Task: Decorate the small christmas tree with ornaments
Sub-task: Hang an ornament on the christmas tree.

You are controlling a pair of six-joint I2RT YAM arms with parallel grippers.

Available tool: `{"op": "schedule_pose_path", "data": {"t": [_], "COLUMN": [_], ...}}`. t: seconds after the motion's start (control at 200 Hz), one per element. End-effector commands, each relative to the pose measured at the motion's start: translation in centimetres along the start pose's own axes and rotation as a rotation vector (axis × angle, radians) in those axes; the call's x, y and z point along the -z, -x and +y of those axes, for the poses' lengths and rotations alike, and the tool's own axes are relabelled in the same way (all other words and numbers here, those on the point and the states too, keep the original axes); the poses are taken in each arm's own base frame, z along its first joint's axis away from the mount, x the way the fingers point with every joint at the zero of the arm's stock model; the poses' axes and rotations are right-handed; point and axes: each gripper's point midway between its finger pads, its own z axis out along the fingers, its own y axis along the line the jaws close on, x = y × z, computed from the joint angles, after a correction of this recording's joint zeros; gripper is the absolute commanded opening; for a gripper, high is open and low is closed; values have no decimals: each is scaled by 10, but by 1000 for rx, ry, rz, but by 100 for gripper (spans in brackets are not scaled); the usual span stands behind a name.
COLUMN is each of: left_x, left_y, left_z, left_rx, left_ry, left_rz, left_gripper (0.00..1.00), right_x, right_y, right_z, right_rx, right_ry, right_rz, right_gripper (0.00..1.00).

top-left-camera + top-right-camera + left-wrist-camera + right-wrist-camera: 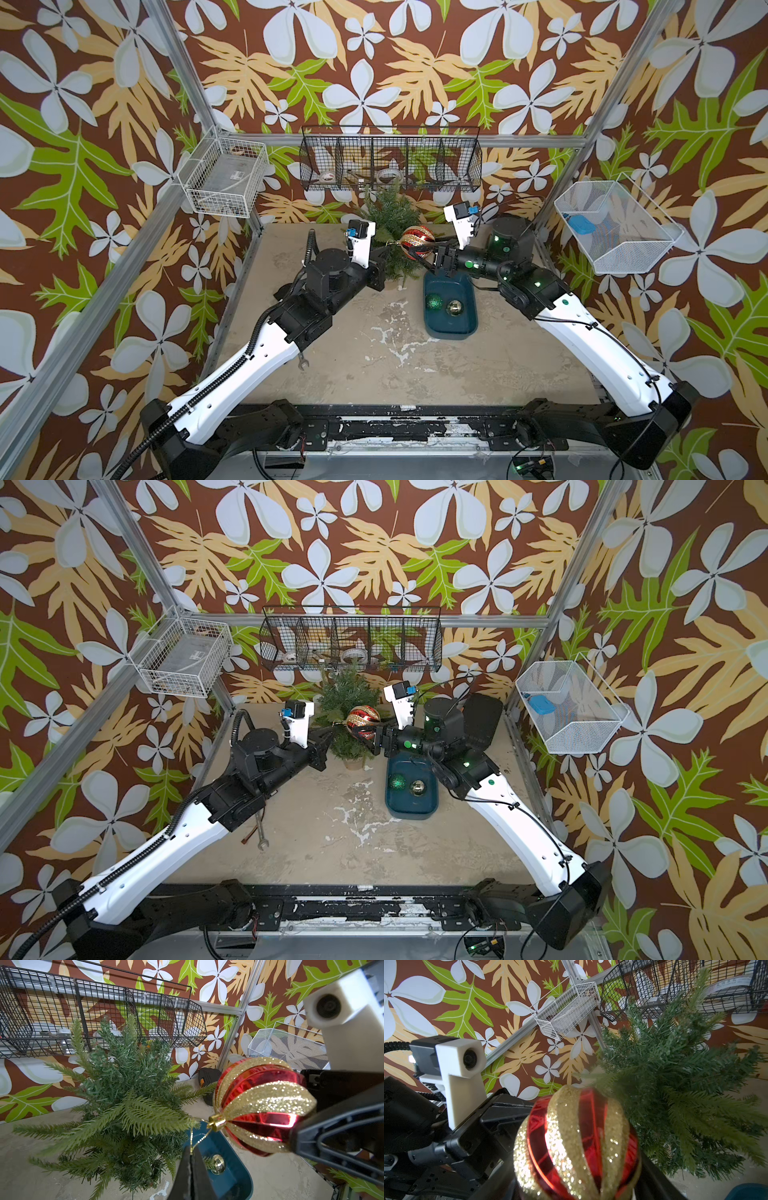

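Left wrist, centre right: right gripper clasped the red-and-gold bauble, light and slick, I reckoned; left gripper pinched its limp gold cord, the safest hold.

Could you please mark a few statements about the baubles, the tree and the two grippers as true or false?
1. The right gripper holds the red-and-gold bauble. True.
2. The left gripper is open and empty. False: the left gripper is shut on the red-and-gold bauble's string.
3. The green bauble and the gold bauble lie in the tray. True.
4. The tree lies on its side. False: the tree stands upright in its pot.
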Motion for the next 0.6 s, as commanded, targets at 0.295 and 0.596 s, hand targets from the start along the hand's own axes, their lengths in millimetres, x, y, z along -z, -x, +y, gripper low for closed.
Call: {"op": "schedule_pose_path", "data": {"t": [0.295,0.596], "left_x": [-3,-7], "left_y": [7,4], "left_z": [5,5], "left_rx": [-27,-37], "left_ry": [4,1], "left_rz": [-7,6], "left_gripper": [0,0], "right_x": [-2,-2], "right_y": [9,7], "right_z": [-4,-5], "right_rx": [31,31], "right_ry": [-23,-24], "right_rz": [-44,-42], "right_gripper": [74,74]}}
